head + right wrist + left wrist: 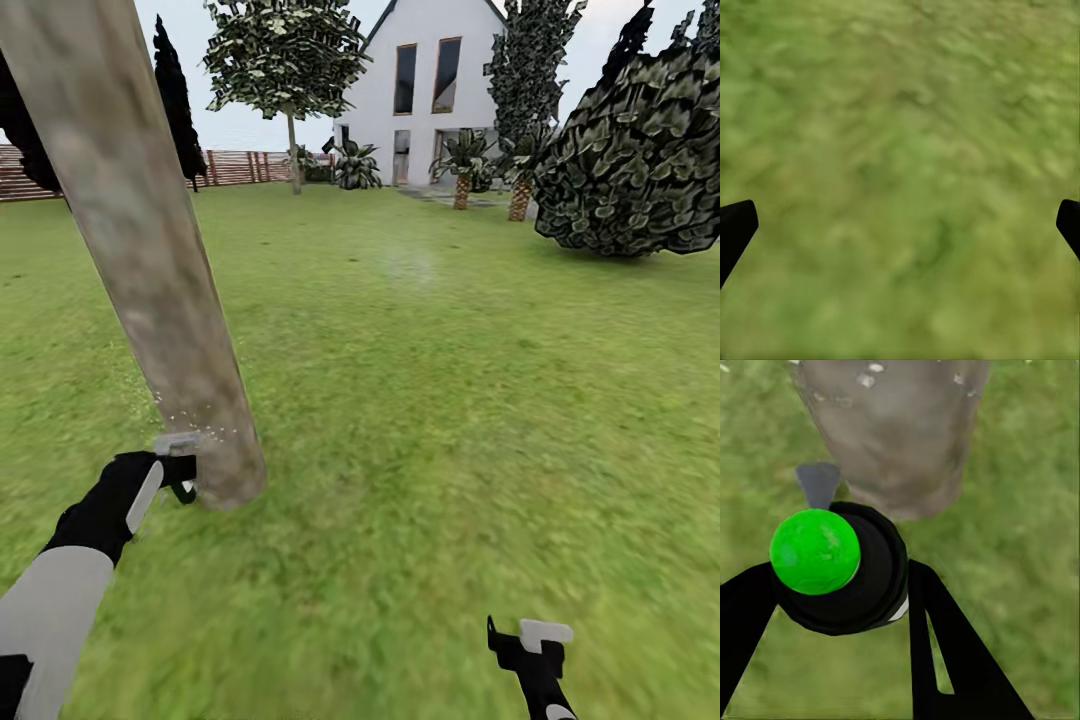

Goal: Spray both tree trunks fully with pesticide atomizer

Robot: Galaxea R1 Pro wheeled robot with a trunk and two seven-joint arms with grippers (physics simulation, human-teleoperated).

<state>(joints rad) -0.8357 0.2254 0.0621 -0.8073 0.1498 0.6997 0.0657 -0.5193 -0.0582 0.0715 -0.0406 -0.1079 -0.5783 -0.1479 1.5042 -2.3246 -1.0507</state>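
At the far left of the head view the left arm, grey forearm and black wrist, reaches forward to the foot of the tree trunk (150, 270). The left gripper (180, 478) has its jaws closed on the pesticide atomizer (176, 445), which sits just beside the trunk's base, near touching it. In the left wrist view the atomizer (840, 566) is a round black body with a glossy bright green cap, gripped between two flat black fingers (937, 637); a small grey nozzle (817, 484) juts from it toward the trunk (896, 431), so the sprayer points at the bark. Its long axis runs roughly along the camera's line of sight, so its length cannot be judged.

The trunk is a thick, smooth, pole-like column, mottled grey-tan with greenish patches, leaning in the head view from the upper left down to the grass. Tiny white specks of pesticide (185, 420) dot its lower part.

The floor (430, 420) is blurry green grass, spreading to a brown slatted fence (235, 166), a white house (425, 95) and a dense dark-leaved bush (640, 160).

At the lower right the right gripper (530, 640) hangs over bare grass, its jaws spread wide and holding nothing; in the right wrist view its black fingertips (736, 225) sit at opposite edges.
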